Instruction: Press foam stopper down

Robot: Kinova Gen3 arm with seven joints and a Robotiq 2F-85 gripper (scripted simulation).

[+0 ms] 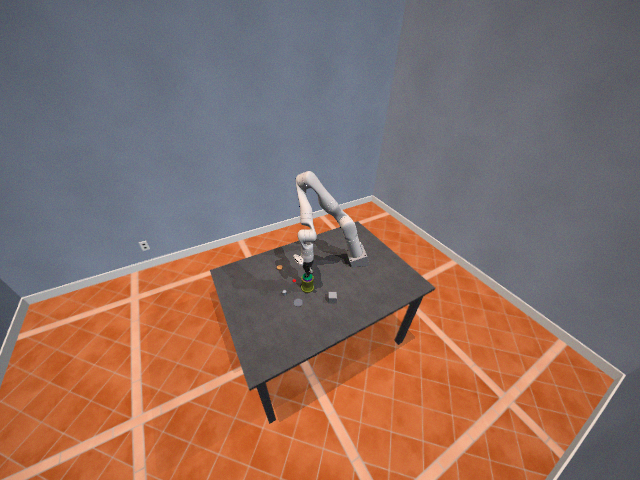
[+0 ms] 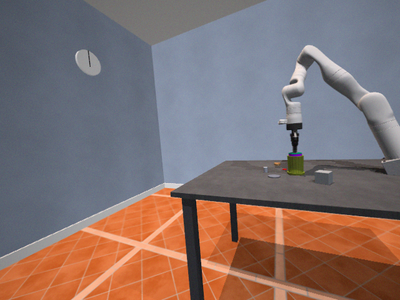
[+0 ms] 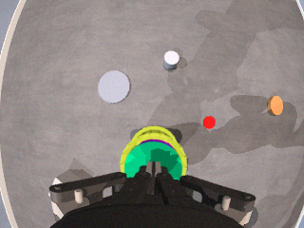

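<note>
A yellow-green jar (image 2: 295, 165) stands upright on the dark table, also in the top view (image 1: 307, 284). Its green foam stopper (image 2: 295, 154) with a purple band sticks up a little above the rim. In the wrist view the stopper (image 3: 152, 159) sits inside the jar's rim (image 3: 154, 133). My gripper (image 2: 294, 149) points straight down, shut and empty, with its fingertips at the stopper's top; it shows in the wrist view (image 3: 152, 169) and in the top view (image 1: 307, 270).
A grey cube (image 2: 323, 177) lies right of the jar. A flat grey disc (image 2: 274, 175), a small grey cylinder (image 2: 265, 169), a red dot (image 3: 209, 122) and an orange piece (image 3: 275, 105) lie left of the jar. The arm's base (image 1: 356, 255) is at the table's back.
</note>
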